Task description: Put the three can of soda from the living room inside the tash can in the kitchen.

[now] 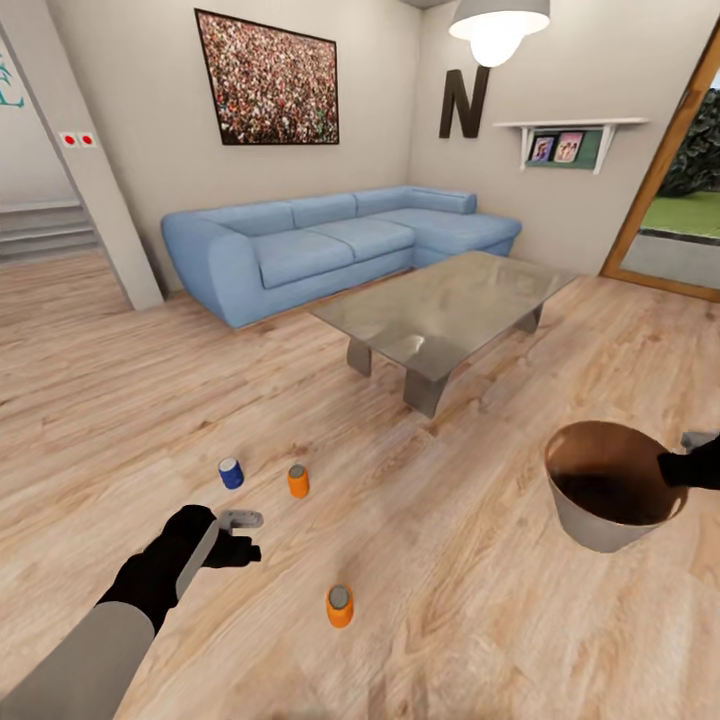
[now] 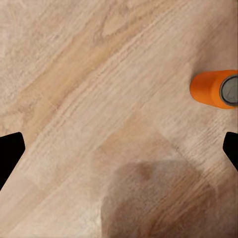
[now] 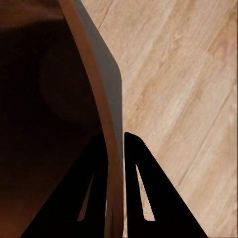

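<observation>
Three soda cans stand upright on the wood floor: a dark blue one (image 1: 231,473), an orange one (image 1: 298,481) beside it, and another orange one (image 1: 340,606) nearer to me. My left gripper (image 1: 240,536) hovers open just above the floor between them, touching none. In the left wrist view an orange can (image 2: 215,89) lies off to one side of the open left gripper (image 2: 119,151). The pale grey trash can (image 1: 600,530) with its brown inside hangs tilted at the right. My right gripper (image 1: 688,468) is shut on its rim (image 3: 113,124), one finger inside and one outside.
A glass-topped coffee table (image 1: 450,300) stands ahead, with the light-blue sofa (image 1: 330,240) behind it against the wall. Steps (image 1: 40,230) and a wall pillar (image 1: 100,190) rise at the far left. A wood-framed door (image 1: 670,200) opens to the outside at the right.
</observation>
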Controlling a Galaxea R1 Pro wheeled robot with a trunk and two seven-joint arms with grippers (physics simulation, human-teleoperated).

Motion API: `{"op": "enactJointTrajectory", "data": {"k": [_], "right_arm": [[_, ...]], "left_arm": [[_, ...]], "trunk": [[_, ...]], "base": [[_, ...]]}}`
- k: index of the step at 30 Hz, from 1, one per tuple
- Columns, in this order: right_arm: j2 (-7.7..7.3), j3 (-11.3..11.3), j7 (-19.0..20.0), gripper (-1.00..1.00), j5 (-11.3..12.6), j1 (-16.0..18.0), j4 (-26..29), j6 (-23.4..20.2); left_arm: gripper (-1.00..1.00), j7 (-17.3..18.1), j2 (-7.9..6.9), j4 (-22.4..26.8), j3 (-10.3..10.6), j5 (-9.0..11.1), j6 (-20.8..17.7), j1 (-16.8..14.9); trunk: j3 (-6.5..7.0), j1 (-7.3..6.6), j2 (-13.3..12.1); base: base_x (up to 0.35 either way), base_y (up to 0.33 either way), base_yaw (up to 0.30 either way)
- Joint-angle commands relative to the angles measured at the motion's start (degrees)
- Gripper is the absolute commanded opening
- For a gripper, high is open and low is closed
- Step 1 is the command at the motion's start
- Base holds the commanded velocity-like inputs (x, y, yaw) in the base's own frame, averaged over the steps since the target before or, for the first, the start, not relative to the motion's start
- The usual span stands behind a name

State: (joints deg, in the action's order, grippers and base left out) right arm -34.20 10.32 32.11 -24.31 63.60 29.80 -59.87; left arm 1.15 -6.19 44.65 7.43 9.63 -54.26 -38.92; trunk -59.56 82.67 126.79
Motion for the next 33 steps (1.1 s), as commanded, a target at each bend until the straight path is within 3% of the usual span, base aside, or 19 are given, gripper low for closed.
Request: {"op": "enactJointTrajectory", "data": {"k": [1,2,3,5,8,12,14,17,18,22,33], "right_arm": [[-0.59,-0.35,0.38,-1.0,1.23,1.17,0.41,-0.13],[-2.17,-2.17,0.44,-1.0,1.23,3.9,0.26,-0.13],[-2.72,-2.81,0.47,-1.0,1.24,4.69,0.21,-0.13],[-5.39,-4.95,1.06,-1.0,1.27,7.92,-0.08,-0.13],[-6.88,-5.82,2.46,-1.0,1.28,10.74,-0.19,-0.13],[-7.54,-7.61,3.23,-1.0,1.24,14.17,-0.22,-0.13],[-7.95,-9.58,3.43,-1.0,1.26,16.28,-0.26,-0.13],[-8.23,-11.16,3.51,-1.0,1.27,17.67,-0.41,-0.13],[-8.33,-11.9,3.54,-1.0,1.28,18.17,-0.44,-0.13],[-8.41,-12.57,3.56,-1.0,1.28,18.74,-0.51,-0.13],[-8.23,-13.33,3.57,-1.0,1.25,18.9,-0.49,-0.13]], "left_arm": [[1.0,0.0,0.07,0.0,0.07,-0.04,0.02,-0.01],[1.0,0.0,0.15,0.05,0.14,-0.01,0.03,-0.01],[1.0,0.0,0.16,0.08,0.16,0.0,0.03,0.0],[1.0,-0.02,0.19,0.36,0.2,0.03,0.03,0.04],[1.0,-0.13,0.21,0.49,0.21,-0.01,0.02,0.07],[1.0,-0.17,0.25,0.65,0.22,0.03,0.03,0.07],[1.0,-0.18,0.36,0.78,0.22,0.05,-0.02,0.06],[1.0,-0.17,1.33,0.53,0.22,0.05,0.02,0.02],[1.0,-0.26,2.81,0.31,0.28,-0.04,0.05,-0.02],[1.0,-0.37,5.1,0.5,0.44,-0.1,-0.02,-0.08],[1.0,-0.47,5.73,1.13,0.48,0.04,0.54,-0.1]], "trunk": [[-0.06,0.0,0.0],[-0.13,0.0,0.0],[-0.21,0.0,0.0],[-0.37,0.0,0.0],[-0.61,0.0,0.0],[-0.94,0.0,0.0],[-1.28,0.22,0.4],[-2.07,0.88,1.61],[-2.33,1.1,2.01],[-3.2,1.76,3.21],[-4.1,1.76,3.21]], "base": [[0.035,0.0,0.012],[0.018,0.0,0.038],[0.014,0.0,0.045],[0.007,0.0,0.061],[0.002,0.0,0.072],[0.001,0.0,0.075],[0.0,0.0,0.077],[0.0,0.0,0.077],[0.0,0.0,0.077],[0.0,0.0,0.077],[0.035,-0.003,0.077]]}}
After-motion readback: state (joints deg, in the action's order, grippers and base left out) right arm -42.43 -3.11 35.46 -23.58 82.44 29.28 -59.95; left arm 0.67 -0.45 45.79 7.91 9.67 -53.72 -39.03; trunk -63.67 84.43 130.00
